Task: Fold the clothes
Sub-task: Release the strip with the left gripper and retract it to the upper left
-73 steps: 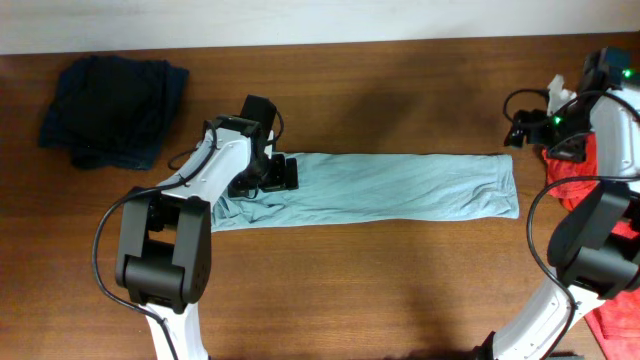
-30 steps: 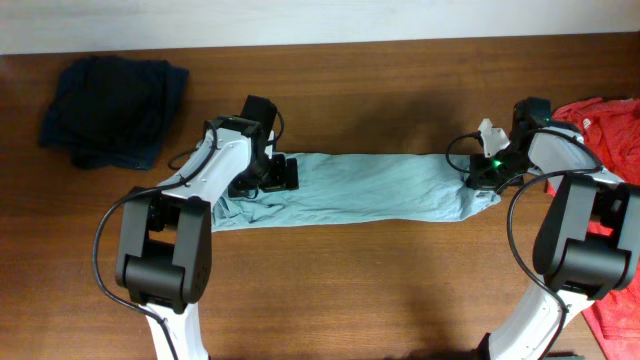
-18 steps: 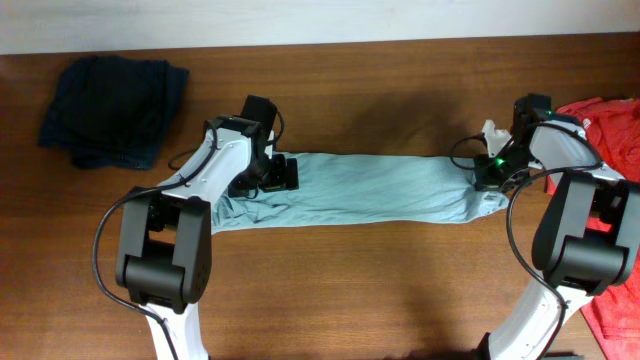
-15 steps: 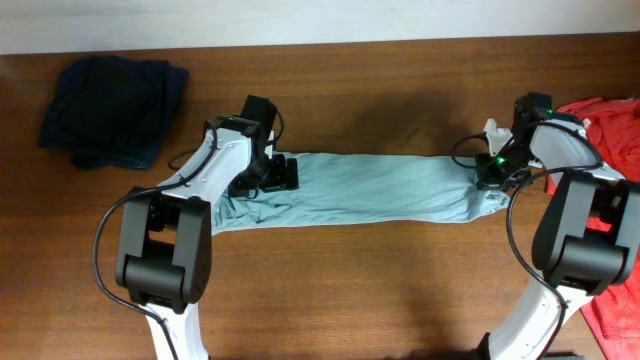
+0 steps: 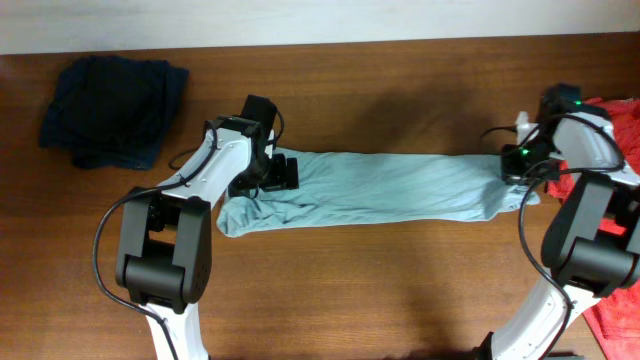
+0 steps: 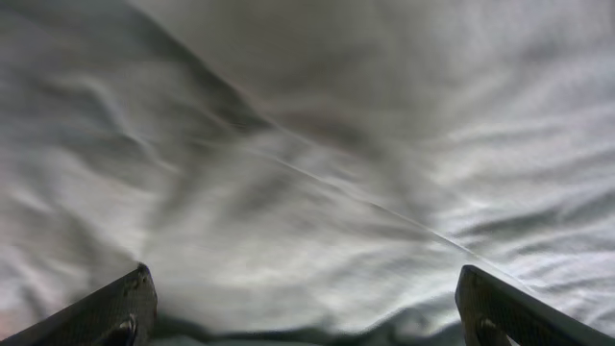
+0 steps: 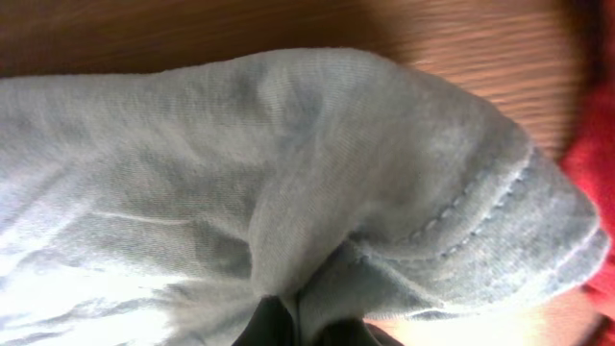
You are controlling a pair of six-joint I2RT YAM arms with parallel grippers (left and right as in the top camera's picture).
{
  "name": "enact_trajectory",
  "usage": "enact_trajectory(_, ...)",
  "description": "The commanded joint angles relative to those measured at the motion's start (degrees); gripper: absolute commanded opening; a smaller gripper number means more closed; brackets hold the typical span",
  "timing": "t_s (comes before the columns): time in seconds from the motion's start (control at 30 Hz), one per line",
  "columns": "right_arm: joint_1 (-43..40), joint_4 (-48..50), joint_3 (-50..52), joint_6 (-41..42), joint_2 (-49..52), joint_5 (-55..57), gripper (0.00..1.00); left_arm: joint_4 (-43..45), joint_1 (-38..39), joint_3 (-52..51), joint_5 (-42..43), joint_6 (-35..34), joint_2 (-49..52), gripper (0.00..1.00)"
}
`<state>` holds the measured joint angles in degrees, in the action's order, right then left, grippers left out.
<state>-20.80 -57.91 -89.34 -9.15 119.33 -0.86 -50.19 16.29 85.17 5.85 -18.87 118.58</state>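
The clothes being handled are a pale grey-teal T-shirt, folded into a long strip across the table's middle. My left gripper stands open over the strip's left end, close above it. In the left wrist view cloth fills the frame between the wide-apart fingertips. My right gripper is shut on the strip's right end. The right wrist view shows the hemmed fabric bunched into the closed jaws at my right gripper.
A dark navy garment lies crumpled at the back left. A red shirt lies at the right edge behind my right arm, with more red cloth at the front right. Bare wooden table lies in front of the strip.
My right gripper has moved right with the T-shirt's end, drawing the strip out longer toward the red shirt. The left arm has stayed put.
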Motion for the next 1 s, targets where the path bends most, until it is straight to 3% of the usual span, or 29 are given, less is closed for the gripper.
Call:
enact_trajectory(0.0, -1.5, -0.2, -1.3, 1.1, 0.3, 1.4, 0.04, 0.4, 0.2, -0.5, 2.4, -1.0, -1.3, 0.99)
enact_trajectory(0.17, -1.7, 0.3, -1.3, 1.1, 0.3, 1.4, 0.04, -0.2, 0.2, 2.1, 17.5, -0.7, -1.5, 0.99)
enact_trajectory(0.23, -1.7, 0.5, -1.3, 1.1, 0.3, 1.4, 0.04, -0.9, 0.2, 4.3, 18.4, -0.7, -2.2, 0.99)
enact_trajectory(0.43, -1.7, 0.0, -2.2, 1.1, 0.1, 0.0, 0.04, -1.9, -3.4, 10.3, 9.5, -0.4, -10.1, 0.99)
enact_trajectory(0.63, -1.7, -6.4, -9.3, 1.1, -1.0, -0.2, 0.04, -1.9, -11.4, 11.3, -0.6, -0.3, -16.5, 0.99)
enact_trajectory(0.97, 4.1, -15.8, -20.7, -0.2, -1.0, -0.1, 0.04, -1.2, -22.2, 11.3, -1.2, -0.4, -17.0, 0.99)
